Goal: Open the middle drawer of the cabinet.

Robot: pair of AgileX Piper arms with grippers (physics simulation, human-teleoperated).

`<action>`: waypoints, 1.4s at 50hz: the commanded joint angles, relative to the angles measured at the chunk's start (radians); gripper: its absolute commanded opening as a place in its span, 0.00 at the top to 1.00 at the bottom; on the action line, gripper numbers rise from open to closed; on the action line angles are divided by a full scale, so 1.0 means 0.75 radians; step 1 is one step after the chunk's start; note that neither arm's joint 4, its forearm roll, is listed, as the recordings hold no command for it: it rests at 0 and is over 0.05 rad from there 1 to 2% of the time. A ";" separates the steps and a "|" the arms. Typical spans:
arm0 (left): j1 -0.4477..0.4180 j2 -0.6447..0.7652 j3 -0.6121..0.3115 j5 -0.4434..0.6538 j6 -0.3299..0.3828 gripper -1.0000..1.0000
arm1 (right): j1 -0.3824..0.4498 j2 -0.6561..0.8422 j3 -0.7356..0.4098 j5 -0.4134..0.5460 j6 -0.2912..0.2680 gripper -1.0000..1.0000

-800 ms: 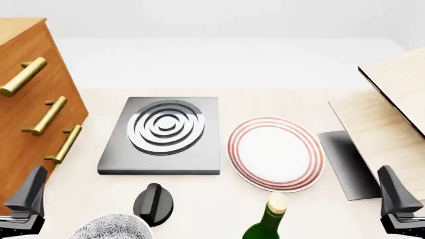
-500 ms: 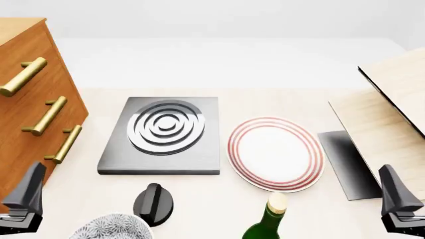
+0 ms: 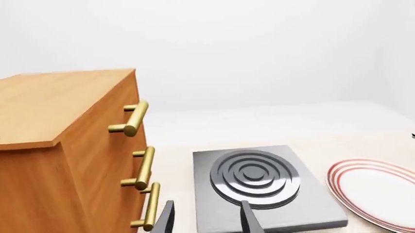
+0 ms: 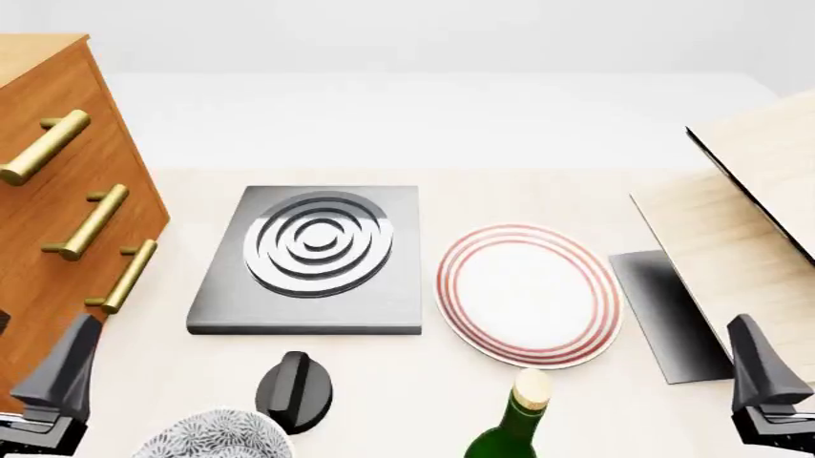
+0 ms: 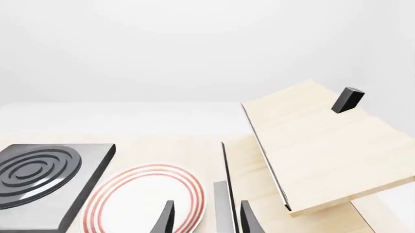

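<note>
Three brass bar handles stacked on tall orange-brown wooden cabinet point(image 4: 57, 191) at far left of frame; middle drawer point(image 4: 64, 239) shut, its handle point(image 4: 87, 223) rigid, smooth, likely slippery, best pinched mid-bar. Left hand point(image 4: 52, 396) bottom left, open, empty. Right hand point(image 4: 770, 396) bottom right, open, idle.

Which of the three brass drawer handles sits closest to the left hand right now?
The lowest handle on the cabinet, below the middle and top handles; the left hand sits just under it.
</note>
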 commanded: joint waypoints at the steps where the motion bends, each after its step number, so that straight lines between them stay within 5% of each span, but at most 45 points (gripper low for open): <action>1: 0.052 0.004 -0.018 0.030 0.075 0.00 | 0.005 -0.001 0.000 0.005 0.003 0.00; 13: 0.091 0.204 -0.277 0.197 0.139 0.00 | 0.005 -0.001 0.000 0.005 0.003 0.00; 28: 0.069 0.574 -0.580 0.200 0.515 0.00 | 0.005 -0.002 0.000 0.005 0.003 0.00; 32: 0.099 0.648 -0.610 0.171 0.536 0.00 | 0.005 -0.002 0.000 0.005 0.003 0.00; 43: 0.233 0.902 -0.598 -0.032 0.700 0.00 | 0.005 -0.002 0.000 0.005 0.003 0.00; 55: 0.372 1.271 -0.441 -0.481 0.945 0.00 | 0.005 -0.002 0.000 0.005 0.003 0.00; 70: 0.443 1.561 -0.337 -0.792 1.034 0.00 | 0.005 -0.002 0.000 0.005 0.003 0.00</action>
